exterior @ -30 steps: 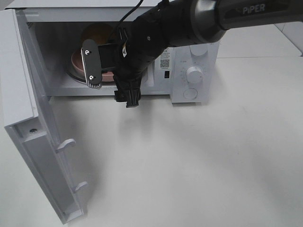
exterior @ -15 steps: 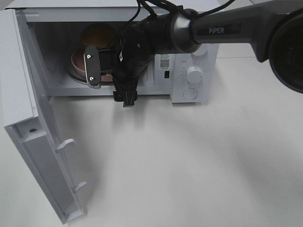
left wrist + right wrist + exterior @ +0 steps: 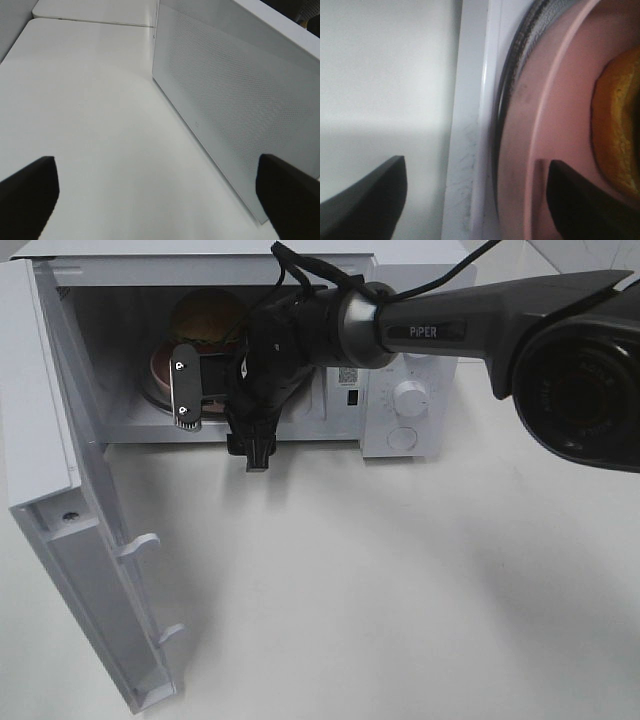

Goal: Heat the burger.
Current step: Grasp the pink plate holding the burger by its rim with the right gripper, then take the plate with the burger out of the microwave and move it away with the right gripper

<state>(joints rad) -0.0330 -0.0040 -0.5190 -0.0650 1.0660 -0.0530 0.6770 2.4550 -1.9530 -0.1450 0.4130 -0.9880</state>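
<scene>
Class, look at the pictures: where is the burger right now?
In the high view the burger sits on a pink plate inside the open microwave, upper left, behind the right gripper.

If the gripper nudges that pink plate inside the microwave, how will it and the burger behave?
The pink plate looks rigid and smooth, so it would likely slide rather than bend. It seems to rest on the turntable, so a push may turn it instead. The burger sits loose on top, tall and domed, so a sharp nudge might shift or tip it.

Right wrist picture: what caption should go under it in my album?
Open right pincer at the microwave's front edge, one finger over the pink plate carrying the burger.
</scene>
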